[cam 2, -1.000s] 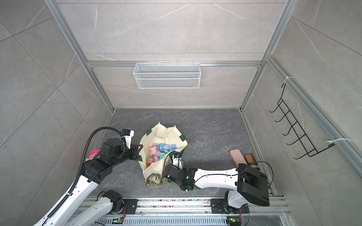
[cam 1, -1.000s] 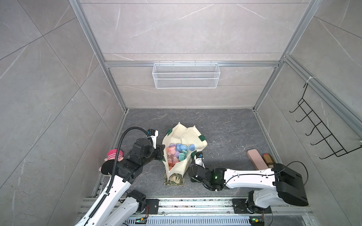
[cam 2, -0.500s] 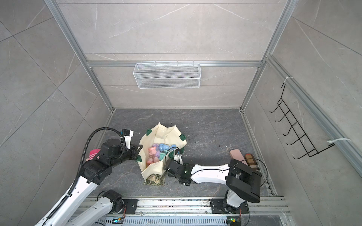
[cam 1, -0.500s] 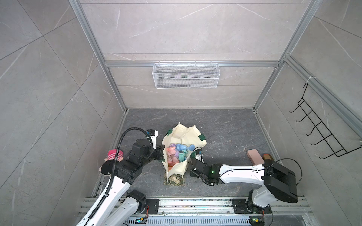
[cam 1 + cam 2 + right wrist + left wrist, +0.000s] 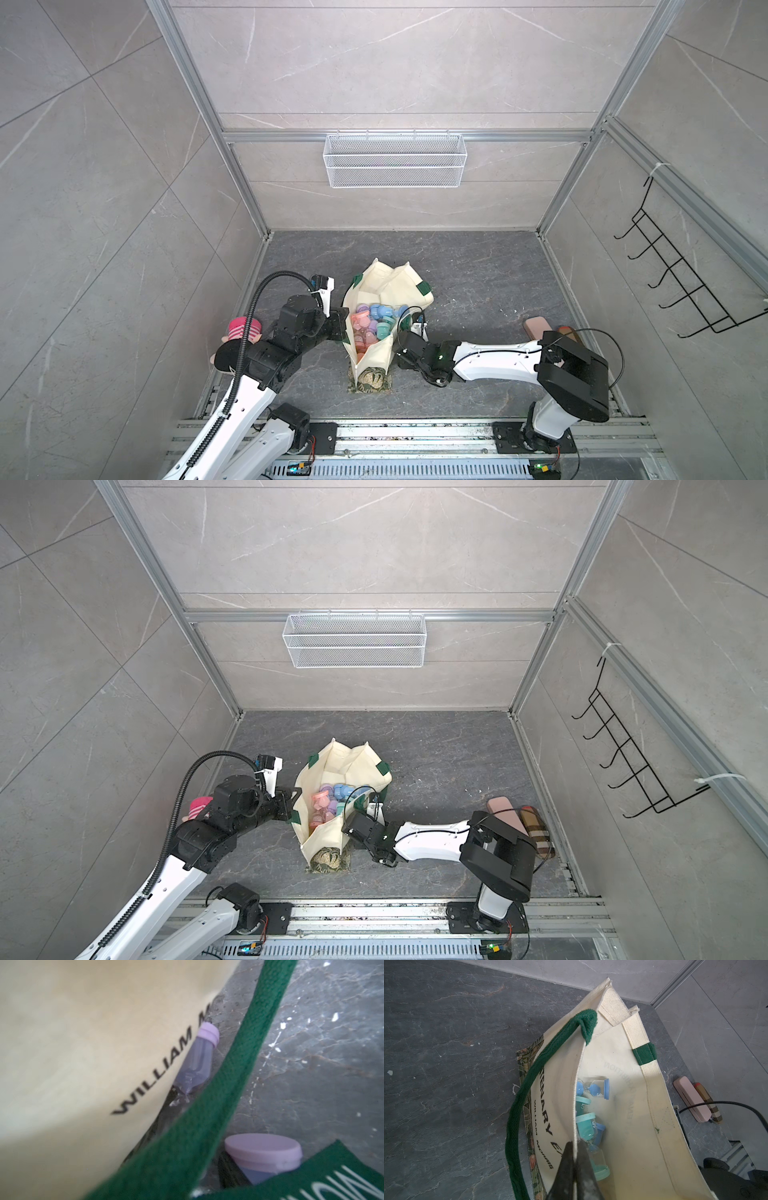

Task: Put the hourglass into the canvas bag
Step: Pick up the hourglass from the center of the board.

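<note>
**Fig.** The canvas bag point(image 5: 390, 282) stands open in the middle of the floor point(image 5: 478, 274). In both top views its mouth shows a heap of pastel hourglasses point(image 5: 328, 804). The left wrist view picks out a blue one point(image 5: 593, 1088) among teal ones inside.

The left gripper point(image 5: 574, 1144) is clenched on the bag's rim, one finger on each face of the cloth wall. It holds the side of the bag that faces the striped plush toy point(image 5: 241, 332). The right gripper point(image 5: 406, 336) sits low against the opposite side of the bag. Cloth and handle hide its fingers, so it cannot be told whether it grasps anything.

The purple hourglass point(image 5: 197, 1059) is outside the bag, against the printed outer wall, with bare floor beyond it. A green handle point(image 5: 239, 1076) crosses in front of it. A second purple cap point(image 5: 262, 1151) lies nearer the camera, half covered by a green lettered strap point(image 5: 332, 1180).

Beyond the right arm from the bag lie a pink case point(image 5: 500, 808) and a plaid case point(image 5: 538, 833), side by side. A wire basket point(image 5: 395, 160) hangs on the wall behind the bag.

Compared with one second earlier, the right arm's elbow housing point(image 5: 575, 374) has shifted toward the bag and now partly overlaps the cases in a top view. The bag's right side and back rim have shifted a little to the left, and the left arm is unchanged.
</note>
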### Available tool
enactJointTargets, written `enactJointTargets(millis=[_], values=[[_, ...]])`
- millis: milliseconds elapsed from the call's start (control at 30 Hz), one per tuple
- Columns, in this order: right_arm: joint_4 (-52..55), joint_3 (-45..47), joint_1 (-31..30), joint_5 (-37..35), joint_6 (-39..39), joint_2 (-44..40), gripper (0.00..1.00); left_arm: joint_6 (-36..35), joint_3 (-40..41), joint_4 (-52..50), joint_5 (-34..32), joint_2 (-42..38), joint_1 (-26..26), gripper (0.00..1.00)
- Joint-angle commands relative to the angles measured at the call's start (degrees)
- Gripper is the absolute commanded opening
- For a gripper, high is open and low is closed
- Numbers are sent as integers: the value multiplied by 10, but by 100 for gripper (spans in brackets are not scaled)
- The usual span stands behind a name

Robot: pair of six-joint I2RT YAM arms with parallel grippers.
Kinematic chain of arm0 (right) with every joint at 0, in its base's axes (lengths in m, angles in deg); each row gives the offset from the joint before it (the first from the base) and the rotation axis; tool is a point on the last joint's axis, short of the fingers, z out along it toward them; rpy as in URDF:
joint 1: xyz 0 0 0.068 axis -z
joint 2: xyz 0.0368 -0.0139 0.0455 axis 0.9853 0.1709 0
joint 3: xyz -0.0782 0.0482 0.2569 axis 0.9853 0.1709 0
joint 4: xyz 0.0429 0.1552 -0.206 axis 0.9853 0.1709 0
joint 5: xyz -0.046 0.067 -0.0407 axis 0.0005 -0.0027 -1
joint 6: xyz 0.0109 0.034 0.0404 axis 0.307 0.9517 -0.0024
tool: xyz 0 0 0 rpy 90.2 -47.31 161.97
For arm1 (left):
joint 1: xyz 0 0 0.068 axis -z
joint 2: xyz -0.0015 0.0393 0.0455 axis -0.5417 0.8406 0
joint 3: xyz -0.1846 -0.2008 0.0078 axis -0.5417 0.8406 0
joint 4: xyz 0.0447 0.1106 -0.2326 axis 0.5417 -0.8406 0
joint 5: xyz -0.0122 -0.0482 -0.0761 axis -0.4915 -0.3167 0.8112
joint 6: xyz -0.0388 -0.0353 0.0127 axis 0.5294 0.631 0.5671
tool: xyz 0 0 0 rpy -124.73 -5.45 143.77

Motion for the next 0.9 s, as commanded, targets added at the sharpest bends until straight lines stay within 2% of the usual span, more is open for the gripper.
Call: enactJointTargets(millis=[0, 333, 600, 867], values=[[18, -13, 12, -15, 15, 17, 58, -4, -11, 54, 4, -17, -1, 0], [18, -30, 30, -1, 12, 47, 57, -5, -11, 53, 4, -17, -1, 0], [32, -24, 41, 1, 20, 51, 49, -4, -11, 54, 3, -19, 0, 0], [46, 10, 42, -6, 42, 11, 41, -5, -11, 52, 2, -22, 0, 0]])
